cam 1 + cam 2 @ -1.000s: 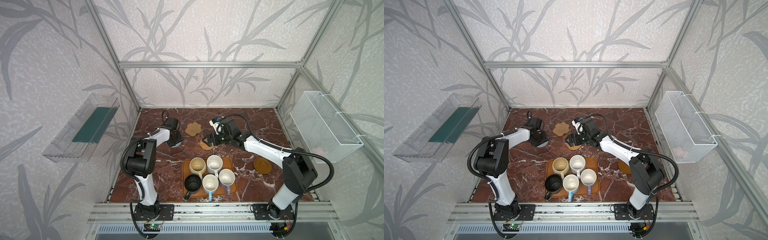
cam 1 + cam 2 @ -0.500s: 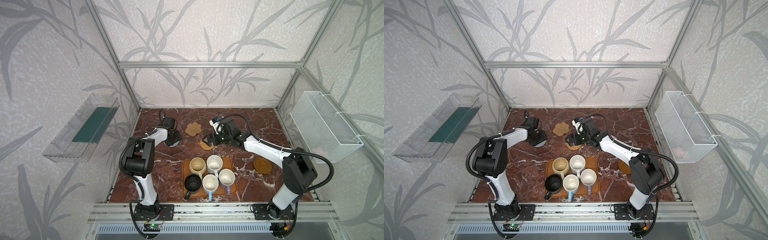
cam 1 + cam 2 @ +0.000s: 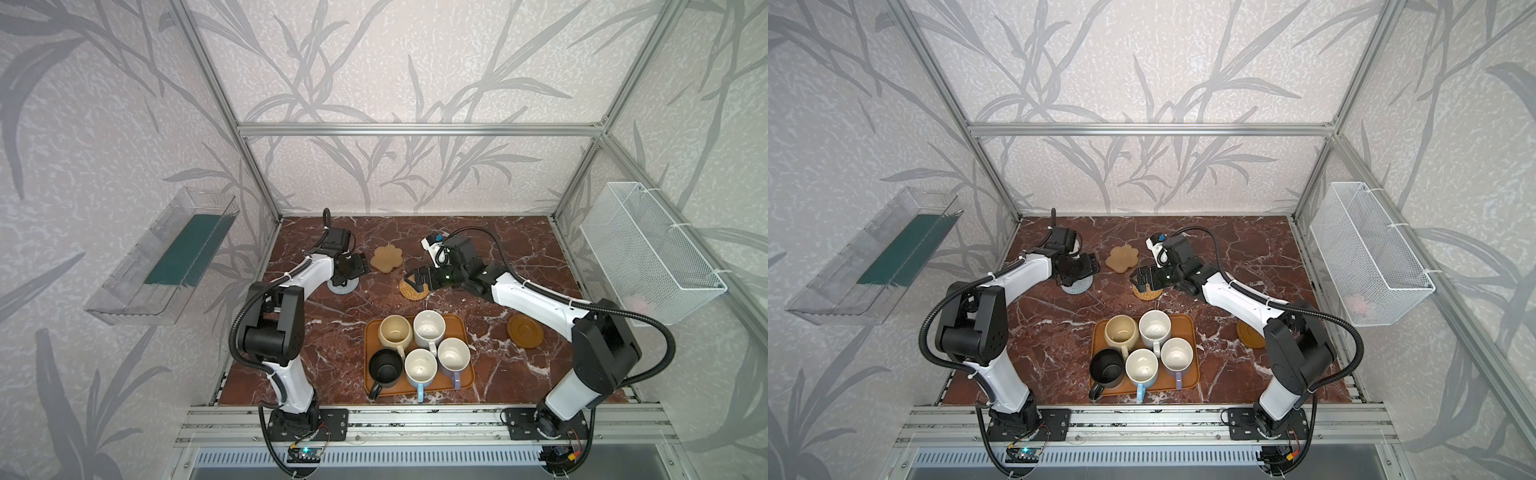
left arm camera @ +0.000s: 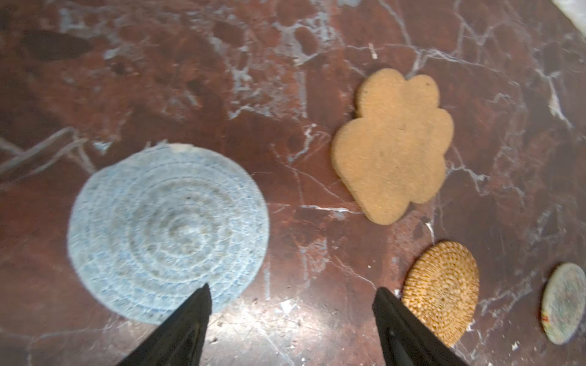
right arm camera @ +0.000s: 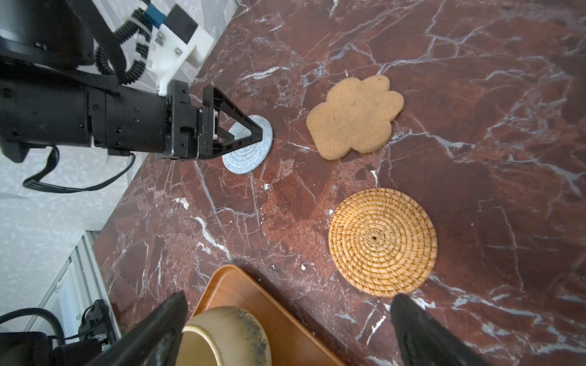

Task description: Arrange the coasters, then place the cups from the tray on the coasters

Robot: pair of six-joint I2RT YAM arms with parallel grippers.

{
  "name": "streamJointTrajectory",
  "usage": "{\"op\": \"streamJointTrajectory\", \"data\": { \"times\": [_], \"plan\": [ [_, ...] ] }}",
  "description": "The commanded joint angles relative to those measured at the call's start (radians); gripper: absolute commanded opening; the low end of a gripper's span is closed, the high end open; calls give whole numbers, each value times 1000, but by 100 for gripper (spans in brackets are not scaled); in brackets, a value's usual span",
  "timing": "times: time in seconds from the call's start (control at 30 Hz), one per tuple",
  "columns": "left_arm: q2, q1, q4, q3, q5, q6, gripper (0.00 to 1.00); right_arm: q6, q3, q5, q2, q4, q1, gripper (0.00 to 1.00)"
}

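Coasters sit beyond the tray [image 3: 455, 324]: grey-blue round [image 4: 168, 231], tan paw [image 4: 393, 145], rattan [image 5: 382, 242]. Wooden disc [image 3: 525, 330] right of tray. Cups [image 3: 429, 329], all five, on tray. Left gripper [image 4: 291, 286] spread over grey-blue round, empty. Right gripper [image 5: 290, 294] wide apart above rattan, empty.

Leaf-patterned walls [image 3: 415, 62], red marble tabletop [image 3: 332, 324], wire basket [image 3: 648, 257]
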Motion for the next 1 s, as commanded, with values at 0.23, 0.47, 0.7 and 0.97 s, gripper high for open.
{"op": "streamJointTrajectory", "data": {
  "times": [0.23,0.47,0.7,0.97],
  "plan": [
    [122,-45,-84,200,-2,264,96,-94,12,24,-49,-24,-3,99],
    [232,-63,-174,355,-19,353,98,-95,7,-3,-30,-20,-23,99],
    [351,-70,-185,477,14,282,83,-77,9,-14,-7,-6,-35,99],
    [438,-76,-199,572,-23,200,75,-76,29,-23,26,-10,-38,99]
  ]
}}
